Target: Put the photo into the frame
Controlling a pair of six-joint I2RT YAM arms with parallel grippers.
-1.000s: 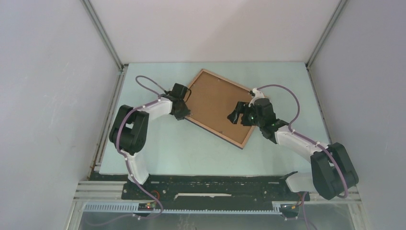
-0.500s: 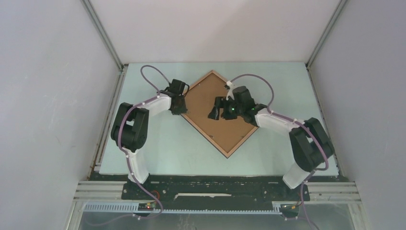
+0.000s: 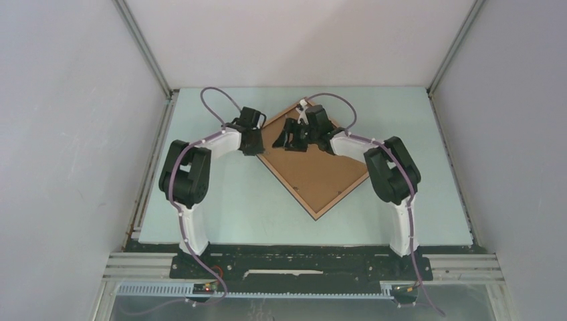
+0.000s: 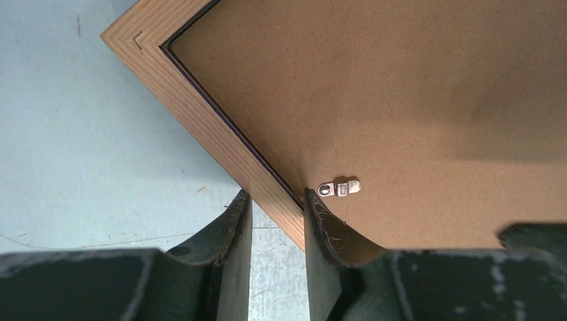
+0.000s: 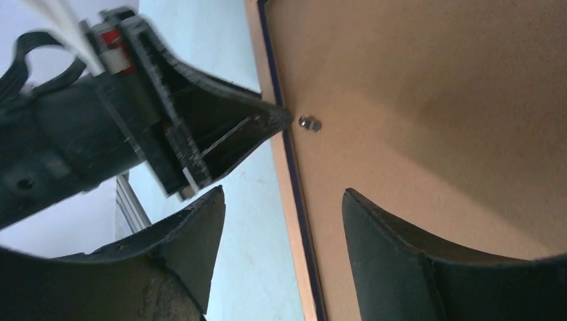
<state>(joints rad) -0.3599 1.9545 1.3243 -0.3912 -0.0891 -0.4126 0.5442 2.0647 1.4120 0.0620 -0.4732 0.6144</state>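
Our left pincer (image 4: 277, 200) clamps one rail of the frame (image 4: 200, 114), arm stretched low. Our right pincer (image 5: 282, 194) hovers open over the backing board, arm folded. The frame lies back-up on the tabletop (image 3: 234, 200).

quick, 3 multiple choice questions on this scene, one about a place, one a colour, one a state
1. What does the left pincer grip?
A a cup
B the frame by its wooden rim
C nothing

2. What colour is the backing board?
A brown
B white
C navy

3. What state is the right pincer in?
A shut on a cloth
B shut on a cup
C open

Answers:
1 B: in the left wrist view its fingers sit on either side of the rim.
2 A: plain brown fills the frame in every view.
3 C: in the right wrist view its fingers stand wide apart.
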